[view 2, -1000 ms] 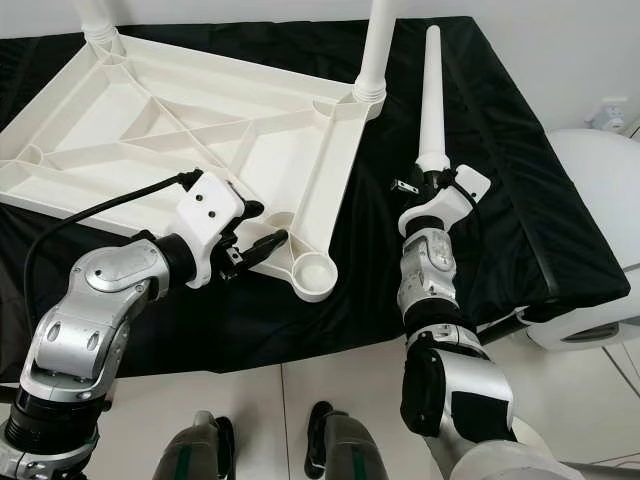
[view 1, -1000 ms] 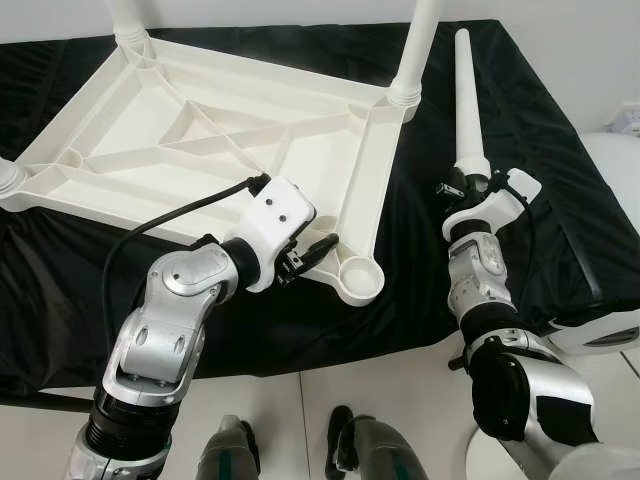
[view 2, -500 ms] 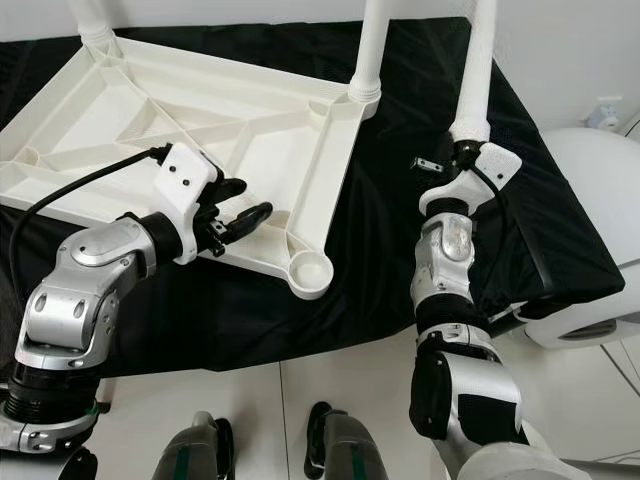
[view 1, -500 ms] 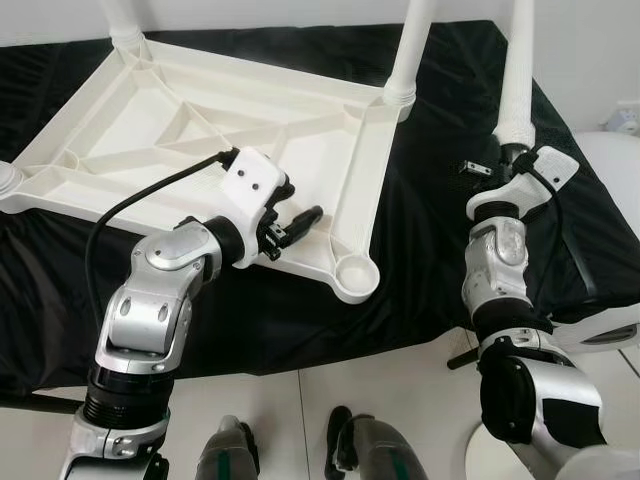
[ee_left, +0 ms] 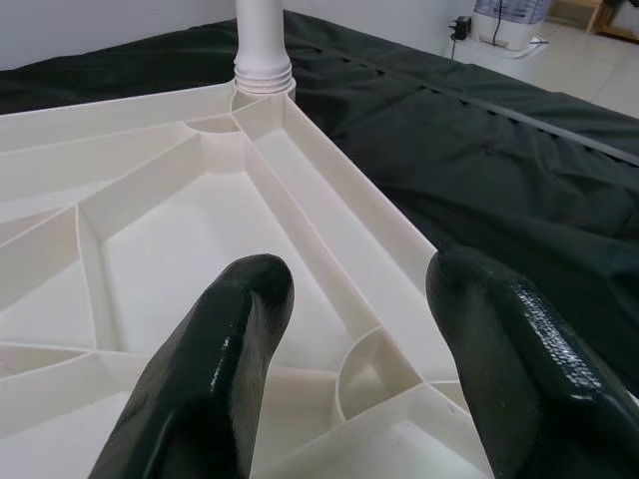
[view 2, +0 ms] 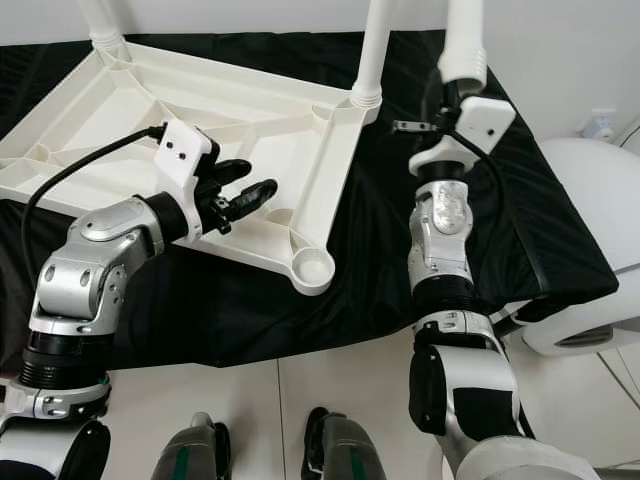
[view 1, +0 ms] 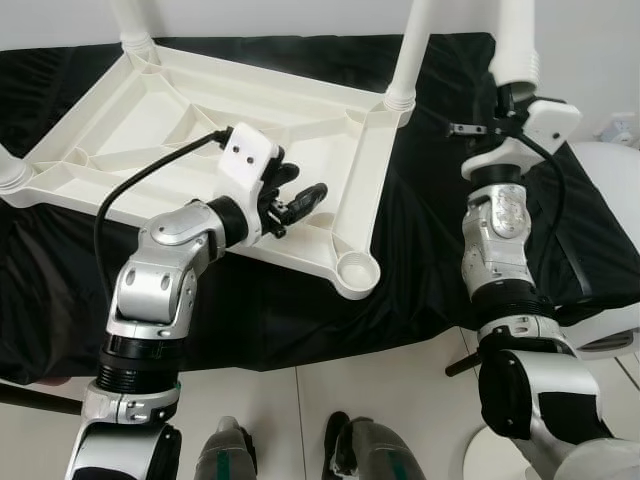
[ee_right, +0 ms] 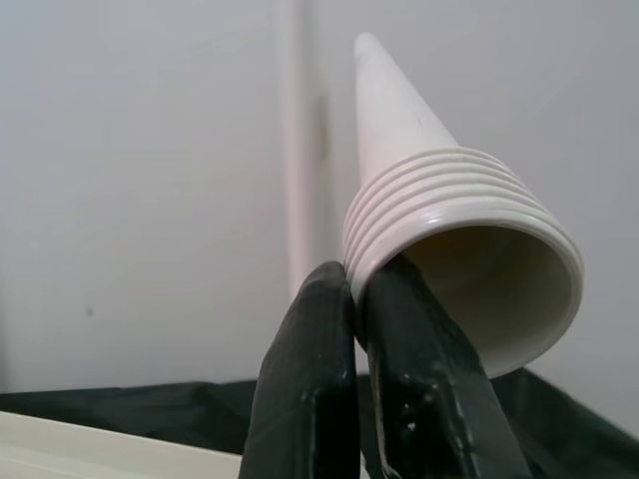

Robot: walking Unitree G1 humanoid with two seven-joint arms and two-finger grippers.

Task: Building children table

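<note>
Tabletop [view 1: 230, 130] is lying upside down on the black cloth [view 1: 430, 250], ribs facing up, with legs already standing in three corner sockets and the near socket [view 1: 357, 268] waiting empty. Over the last second the right gripper [view 2: 447, 97] has been swinging the loose leg [view 2: 465, 40] up from lying flat on the cloth to slanting upward, lifted clear and off to the right of the tabletop. Meanwhile the left gripper [view 1: 290, 195] has been sliding from the near edge inward, and is now hovering over the ribbed underside, just left of the empty socket. That probably means the leg is being readied for the last socket, with the left arm moving to steady the tabletop.

The right wrist view is showing what the head cameras are missing: the fingers [ee_right: 329, 399] are pinching the rim of the leg's threaded, hollow end [ee_right: 469, 269], one finger inside and one outside. The left wrist view is showing the left fingers [ee_left: 215, 379] spread apart, holding nothing, poised above the ribs near a fitted leg [ee_left: 262, 40].
</note>
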